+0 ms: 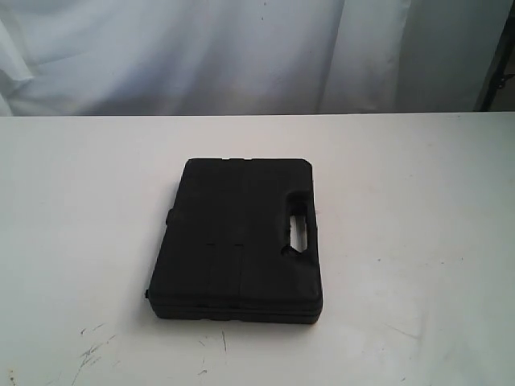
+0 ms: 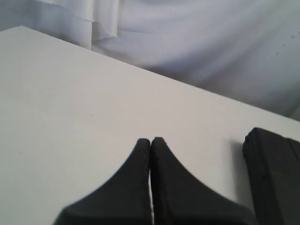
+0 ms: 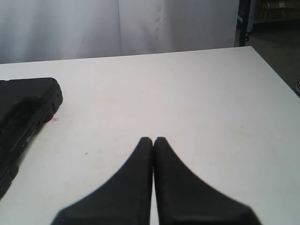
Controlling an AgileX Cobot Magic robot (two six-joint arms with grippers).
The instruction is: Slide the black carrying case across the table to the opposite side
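Listing from the exterior view: one case (image 1: 237,241), matte black, lying flat near the middle of the table (image 1: 426,185), ribbed lid up, slot handle (image 1: 298,229) along its right-hand edge; faint dark scuff marks (image 1: 92,350) on the near white surface; pale curtain (image 1: 241,48) behind; no arm or gripper in this view. Left wrist view: left gripper (image 2: 151,140), both black fingers pressed together tip to tip, nothing between them, poised over bare tabletop; a corner of the case (image 2: 274,173) to one side, apart from the fingers. Right wrist view: right gripper (image 3: 153,139), likewise closed on nothing, over bare table; the end of the case (image 3: 26,105) off to the side, well clear of the tips, a tiny red spot (image 3: 54,119) on the table just beside its corner. Progress, by judgement: slide not yet begun, since neither claw touches the case and it sits mid-table; all of the push to the opposite side is left to do, contact with an edge first. Markings: no brand, label or legible writing on the case, table or grippers in any view
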